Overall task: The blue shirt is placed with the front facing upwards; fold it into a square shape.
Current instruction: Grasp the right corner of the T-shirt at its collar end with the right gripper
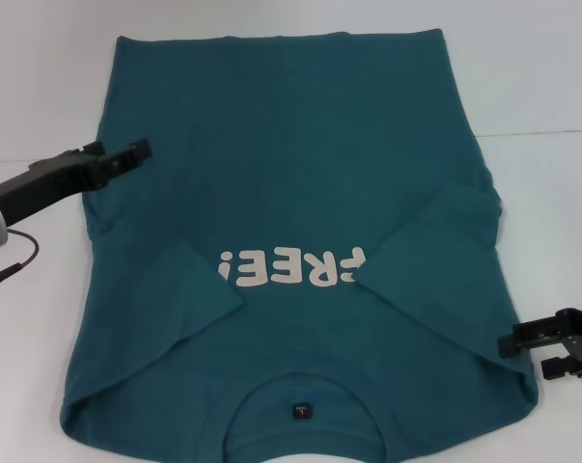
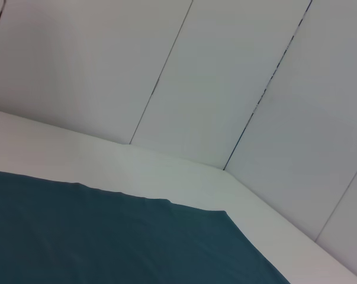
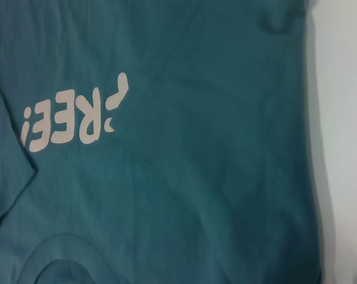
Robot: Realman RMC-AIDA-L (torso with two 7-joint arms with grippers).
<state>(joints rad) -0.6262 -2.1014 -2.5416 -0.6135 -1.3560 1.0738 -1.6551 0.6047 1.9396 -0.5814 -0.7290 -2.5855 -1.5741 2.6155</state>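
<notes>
Left claw hovered with a wide gap, empty, over my blue shirt's left edge; right claw gaped empty at the shirt's right edge.

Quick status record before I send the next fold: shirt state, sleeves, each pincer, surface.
shirt: blue shirt flat on the table, front up, collar nearest the robot
sleeves: both folded inward over the chest; the right one covers the start of the lettering
neck label: visible inside the collar
left pincer: over the shirt's left edge, holding nothing
right pincer: at the shirt's right edge near the shoulder, open, holding nothing
fold progress: sleeves in, body not yet folded
</notes>
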